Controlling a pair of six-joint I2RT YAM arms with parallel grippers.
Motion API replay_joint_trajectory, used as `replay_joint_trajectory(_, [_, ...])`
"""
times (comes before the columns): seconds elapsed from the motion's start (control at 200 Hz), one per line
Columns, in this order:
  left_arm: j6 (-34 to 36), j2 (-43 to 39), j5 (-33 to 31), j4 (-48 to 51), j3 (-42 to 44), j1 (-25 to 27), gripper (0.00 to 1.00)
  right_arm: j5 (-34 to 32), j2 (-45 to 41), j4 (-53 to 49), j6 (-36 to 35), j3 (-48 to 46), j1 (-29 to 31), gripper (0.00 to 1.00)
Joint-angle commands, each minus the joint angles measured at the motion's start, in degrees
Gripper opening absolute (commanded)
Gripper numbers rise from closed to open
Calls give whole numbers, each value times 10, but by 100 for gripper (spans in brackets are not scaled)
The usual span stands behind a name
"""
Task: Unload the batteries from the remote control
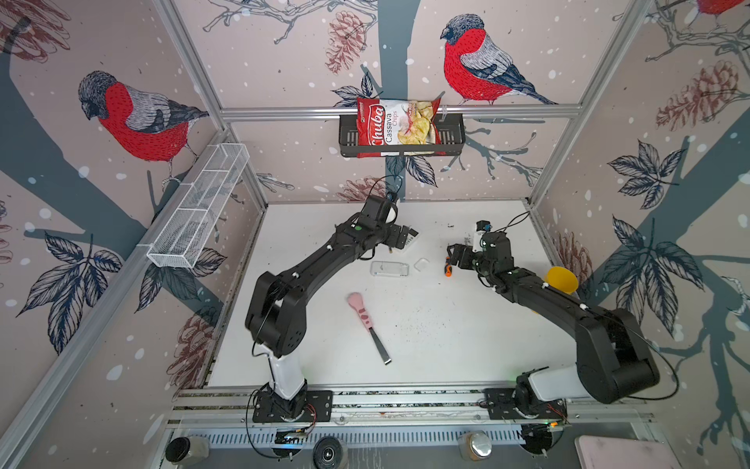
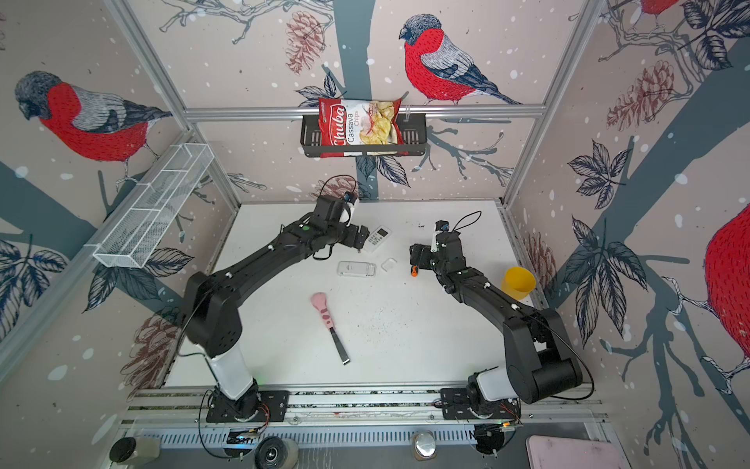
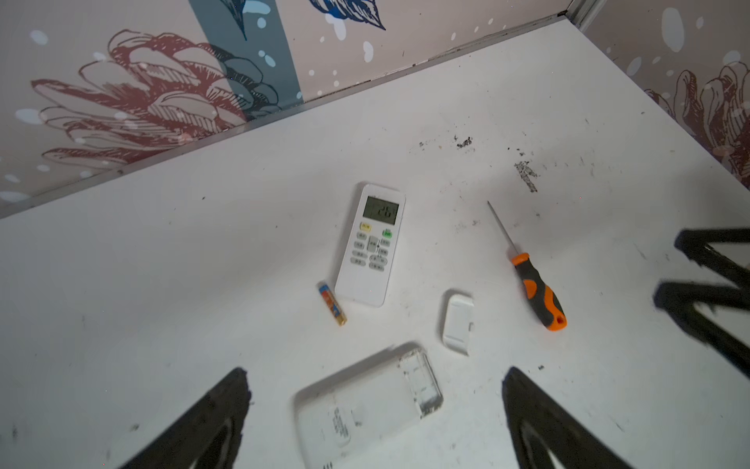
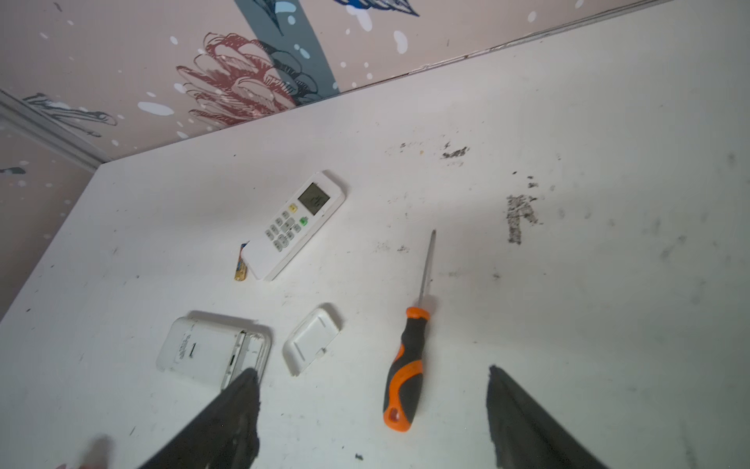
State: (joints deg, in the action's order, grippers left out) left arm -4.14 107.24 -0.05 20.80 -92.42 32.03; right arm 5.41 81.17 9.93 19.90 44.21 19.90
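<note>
Because the left gripper hangs over the middle of the table, part of the face-up remote is covered in both top views, and the one battery is reduced there to a speck just below that gripper. In the left wrist view it is shown plainly: a gold-ended cell with a blue and orange label, flat on the table just beside the face-up remote's plain end. In the right wrist view it is half hidden behind that remote. The left fingers are spread wide with nothing clamped.

The face-down remote is seen at frame centre with its compartment open. Whether a cell lies inside cannot be told, the spot being blurred in one wrist view and partly covered by a right finger in the other. The loose cover lies just right of it.

Further right, the screwdriver is largely covered by the right gripper in both top views, only its orange butt showing. In the right wrist view its whole length is shown on the table, between wide-spread fingers that clamp nothing.

A pink-handled knife lies at lower centre, and a yellow cup at the right is partly masked by the right arm.
</note>
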Motion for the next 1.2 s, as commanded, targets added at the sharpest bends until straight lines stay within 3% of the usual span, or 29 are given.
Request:
replay_joint_trajectory(0.0, [40,65,-3,57,-77,-2,96,47,-13,45,10,-10,-3,99])
replay_joint_trajectory(0.29, [54,241,53,88,-264,-27,96,24,-47,93,28,-48,-11,100])
replay_joint_trajectory(0.625, [94,367,127,113,-407,-42,95,14,-75,98,27,-65,-17,100])
replay_joint_trajectory(1.196, [101,439,166,72,-416,-42,96,19,-88,101,23,-79,-17,100])
